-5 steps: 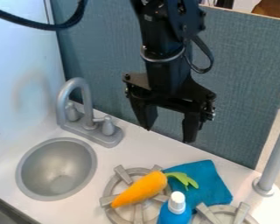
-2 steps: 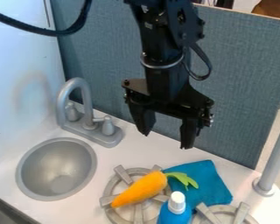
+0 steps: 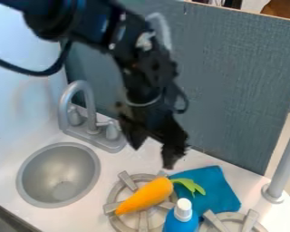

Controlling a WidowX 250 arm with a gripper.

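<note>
Gripper, black: shifted lower, nearer the sink, since the earlier frame; fingers wide apart. Carrot, orange: on grey burner, leaves over blue cloth. Bottle, white-capped: beside carrot.

A fixed camera looks down at a slant onto the counter from the side of the gripper opposite the blue-grey panel — it faces that panel, which stands behind the gripper. It is at middle range: near enough that the frame cuts off the blue bottle below the gripper, far enough back to take in the sink to the gripper's left in view.
</note>
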